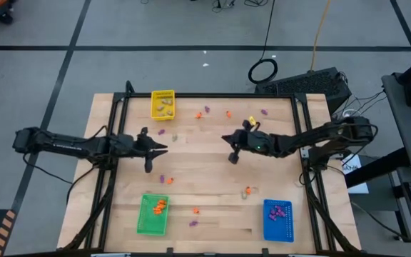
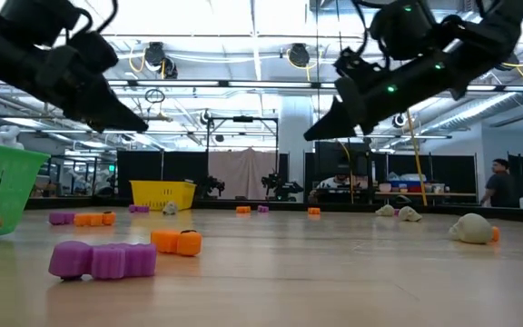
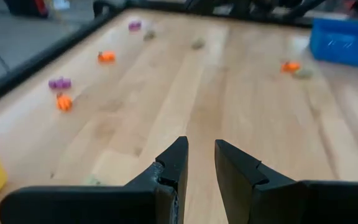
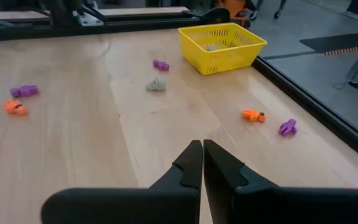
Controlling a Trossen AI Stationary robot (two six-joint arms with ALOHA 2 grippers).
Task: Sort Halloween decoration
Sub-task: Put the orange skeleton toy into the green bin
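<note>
Halloween decoration lies scattered on the wooden table: orange (image 1: 199, 114), purple (image 1: 164, 179) and beige-grey (image 1: 175, 137) trinkets. Low down in the low view lie a purple one (image 2: 103, 260) and an orange one (image 2: 176, 242). My left gripper (image 1: 164, 148) hovers at mid-left above the boards, its fingers (image 3: 201, 155) a little apart with nothing between them. My right gripper (image 1: 225, 138) hangs over the table's middle, shut (image 4: 202, 152) and empty. Both grippers are clear of the table in the low view, left (image 2: 143, 127) and right (image 2: 309, 136).
A yellow tray (image 1: 163, 105) with beige pieces stands at the far left. A green tray (image 1: 153, 214) with orange pieces stands near left, and a blue tray (image 1: 278, 219) with purple pieces near right. A black frame rims the table. People stand in the room beyond.
</note>
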